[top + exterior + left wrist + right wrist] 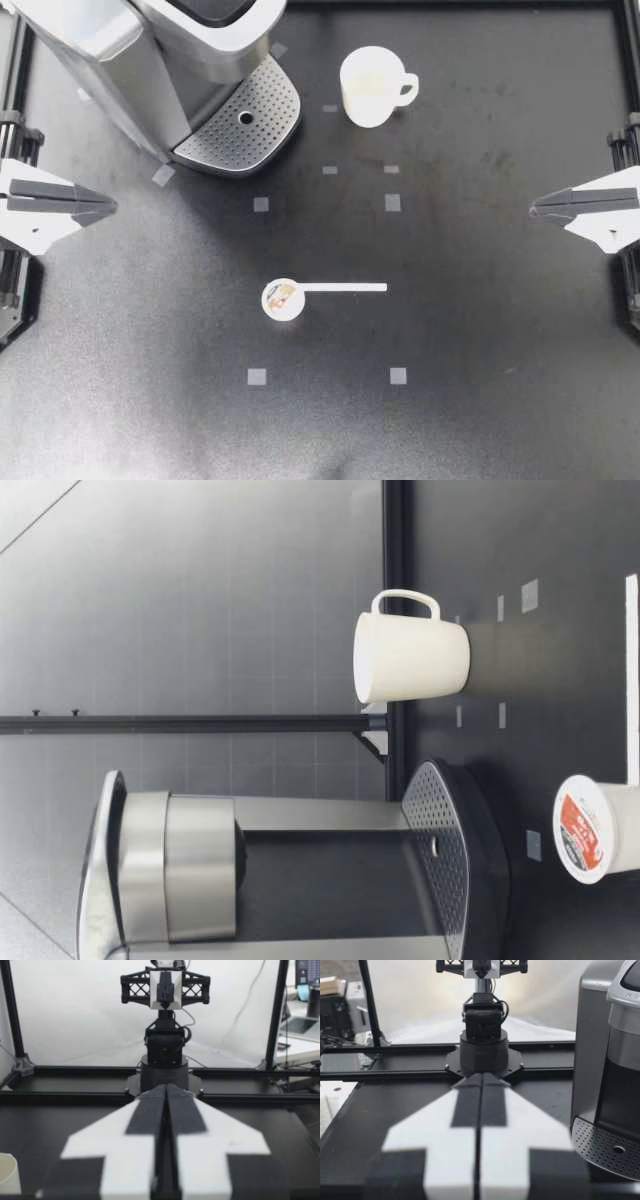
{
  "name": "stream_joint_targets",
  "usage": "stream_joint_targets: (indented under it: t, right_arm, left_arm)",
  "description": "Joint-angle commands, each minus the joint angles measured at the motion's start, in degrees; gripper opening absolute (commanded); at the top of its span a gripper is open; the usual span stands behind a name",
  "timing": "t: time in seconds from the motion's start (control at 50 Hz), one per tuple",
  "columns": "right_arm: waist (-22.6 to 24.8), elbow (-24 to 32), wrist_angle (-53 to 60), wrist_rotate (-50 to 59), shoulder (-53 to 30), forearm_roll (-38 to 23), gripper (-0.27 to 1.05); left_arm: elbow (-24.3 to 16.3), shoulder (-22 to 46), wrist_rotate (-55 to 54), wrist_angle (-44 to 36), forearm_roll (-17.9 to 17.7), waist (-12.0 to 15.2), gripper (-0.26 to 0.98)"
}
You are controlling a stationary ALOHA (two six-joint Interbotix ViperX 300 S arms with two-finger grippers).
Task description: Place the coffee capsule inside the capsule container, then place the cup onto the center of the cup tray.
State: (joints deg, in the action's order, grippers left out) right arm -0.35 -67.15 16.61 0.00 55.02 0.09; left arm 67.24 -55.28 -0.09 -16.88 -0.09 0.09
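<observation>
White capsule: the coffee capsule (pixel 283 299) stands lid-up mid-table, well apart from both arms.
Left gripper (pixel 110 207): fingers together, empty; the capsule lies diagonally inward from it, and closer to it than to the other.
Right gripper (pixel 535 208): fingers together, empty, farther off.
Cup (pixel 372 87): upright beside the cup tray (pixel 225 135), not on it.
Likely reach: the left arm's.

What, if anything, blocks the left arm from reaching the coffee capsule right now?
Likely nothing, so probably yes. The coffee capsule sits alone mid-table, with bare table between it and my left gripper. The coffee machine stands clear of that line. The gripper is shut and would need to open first.
</observation>
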Motion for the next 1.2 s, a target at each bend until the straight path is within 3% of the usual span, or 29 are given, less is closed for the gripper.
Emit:
stream_joint_targets:
  t: [0.0, 0.1, 0.34, 0.84, 1.02, 1.18]
  right_arm:
    - [0.3, 0.8, 0.8, 0.4, -0.4, 0.0, 0.05]
    - [0.3, 1.5, 2.2, 0.8, -1.8, 0.8, 0.01]
    - [0.3, 7.1, 1.8, 2.6, -10.9, 1.1, 0.01]
    - [0.3, 21.9, -19.6, 8.5, -31.2, 1.0, 0.02]
    - [0.3, 25.8, -22.7, 8.5, -37.4, 0.9, 0.13]
    - [0.3, 28.2, -23.8, 8.4, -42.5, 0.7, 0.36]
  left_arm:
    - [-0.3, 0.4, 0.1, -2.0, 0.2, 1.0, 0.20]
    - [0.2, 0.4, 0.1, -4.0, 0.2, 1.0, 0.14]
    - [1.0, 0.4, 0.0, -5.4, 0.2, 1.0, 0.13]
    - [1.6, 0.4, 0.2, -5.4, 0.2, 1.0, 0.13]
    - [1.8, 0.4, 0.2, -5.4, 0.2, 1.0, 0.13]
    - [2.0, 0.4, 0.2, -5.4, 0.2, 1.0, 0.13]
